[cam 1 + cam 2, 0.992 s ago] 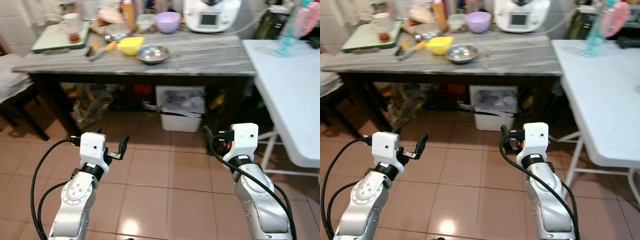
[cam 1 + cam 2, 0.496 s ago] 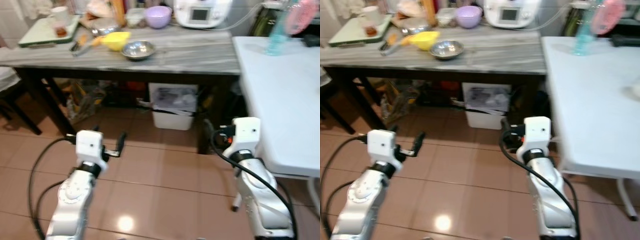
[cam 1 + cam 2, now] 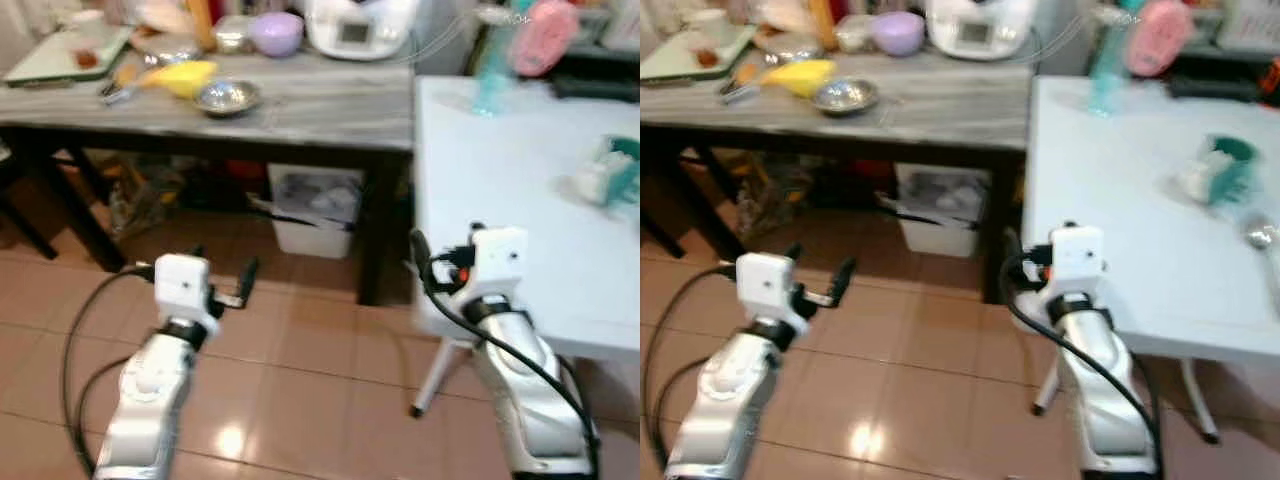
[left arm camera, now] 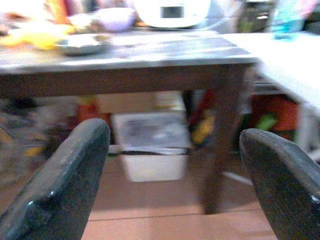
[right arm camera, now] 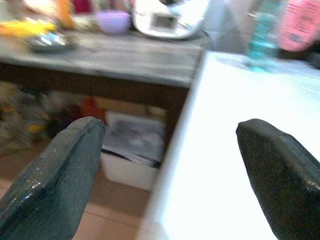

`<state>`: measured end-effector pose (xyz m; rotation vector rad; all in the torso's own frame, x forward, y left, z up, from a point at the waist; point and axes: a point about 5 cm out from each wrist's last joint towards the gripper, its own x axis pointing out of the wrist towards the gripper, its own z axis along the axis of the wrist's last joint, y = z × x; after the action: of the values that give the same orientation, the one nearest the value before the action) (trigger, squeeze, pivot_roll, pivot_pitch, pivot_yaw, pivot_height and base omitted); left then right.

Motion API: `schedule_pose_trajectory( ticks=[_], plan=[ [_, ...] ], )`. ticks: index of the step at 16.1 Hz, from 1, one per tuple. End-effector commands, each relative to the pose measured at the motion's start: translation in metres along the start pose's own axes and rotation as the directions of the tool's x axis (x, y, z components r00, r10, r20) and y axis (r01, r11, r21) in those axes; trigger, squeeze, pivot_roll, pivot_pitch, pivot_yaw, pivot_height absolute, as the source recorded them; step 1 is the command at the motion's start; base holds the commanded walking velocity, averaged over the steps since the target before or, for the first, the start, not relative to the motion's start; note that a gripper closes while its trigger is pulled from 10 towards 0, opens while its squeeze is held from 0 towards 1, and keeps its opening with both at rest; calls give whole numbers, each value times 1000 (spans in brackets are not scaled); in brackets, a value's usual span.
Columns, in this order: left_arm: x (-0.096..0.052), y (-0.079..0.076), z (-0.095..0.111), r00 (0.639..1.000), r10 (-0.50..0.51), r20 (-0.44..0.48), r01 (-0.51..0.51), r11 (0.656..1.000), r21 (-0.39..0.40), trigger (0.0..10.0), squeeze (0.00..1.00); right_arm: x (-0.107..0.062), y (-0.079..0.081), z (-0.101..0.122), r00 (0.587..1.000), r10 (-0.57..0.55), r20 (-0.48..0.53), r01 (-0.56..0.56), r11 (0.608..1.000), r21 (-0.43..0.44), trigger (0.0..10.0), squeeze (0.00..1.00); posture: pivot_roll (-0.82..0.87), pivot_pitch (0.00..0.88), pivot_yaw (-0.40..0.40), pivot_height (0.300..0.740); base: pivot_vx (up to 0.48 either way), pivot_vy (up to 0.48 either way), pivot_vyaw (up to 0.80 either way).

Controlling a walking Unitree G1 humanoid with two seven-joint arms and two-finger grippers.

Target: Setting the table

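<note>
Floor tiles (image 3: 310, 370), reddish brown, take up the lower middle of the head views, and both my arms stick out over them. Everything's kinda blurry.

Starting at the left: my left gripper (image 3: 225, 285) sits low left of the frame, above the tiles, holding nothing. In the left wrist view its fingers (image 4: 65, 185) are spread wide with just air between them, pointing at the underside of the grey marble counter (image 3: 300, 100).

That counter runs across the upper left. On it, left to right: a green tray (image 3: 60, 55) at the far corner, something yellow (image 3: 185, 78) that looks like a bowl, a steel bowl (image 3: 226, 96) just beside it, a purple bowl (image 3: 276, 32) further back, then a white appliance (image 3: 350, 25) with a little screen. Under the counter there's a white bin (image 3: 315, 210) on the floor, plus some clutter I can't make out.

Moving right, the white table (image 3: 1120, 220) fills the upper right, its near corner right by my right arm. My right gripper (image 3: 445, 250) is at that edge, lower middle-right, empty; the right wrist view shows its fingers (image 5: 55, 175) spread well apart too.

On the white table: a teal bottle (image 3: 1108, 60) and a pink thing (image 3: 1155, 38) at the back, a teal cup (image 3: 1215, 170) toward the right, and a spoon (image 3: 1262, 238) at the far right edge.
</note>
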<state>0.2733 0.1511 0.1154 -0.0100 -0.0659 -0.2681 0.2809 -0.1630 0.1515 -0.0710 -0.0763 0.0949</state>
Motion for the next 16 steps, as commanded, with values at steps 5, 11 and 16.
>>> schedule_pose_trajectory(
  ticks=[5,11,16],
  plan=[
    [-1,3,2,1000,-2,-4,2,1000,17,10000,0,1,1,3,1000,-8,14,8,1000,0,10000,0,-52,94,44,740,0,-480,0],
    [0,1,1,1000,-11,-5,11,1000,15,10000,0,1,1,2,1000,-12,9,12,1000,-2,10000,0,-55,93,47,740,0,-480,0],
    [-5,-5,-6,998,-43,-39,42,999,-8,10000,0,3,2,1,1000,-17,7,17,1000,3,10000,0,-47,96,54,740,0,-288,0]
  ],
)
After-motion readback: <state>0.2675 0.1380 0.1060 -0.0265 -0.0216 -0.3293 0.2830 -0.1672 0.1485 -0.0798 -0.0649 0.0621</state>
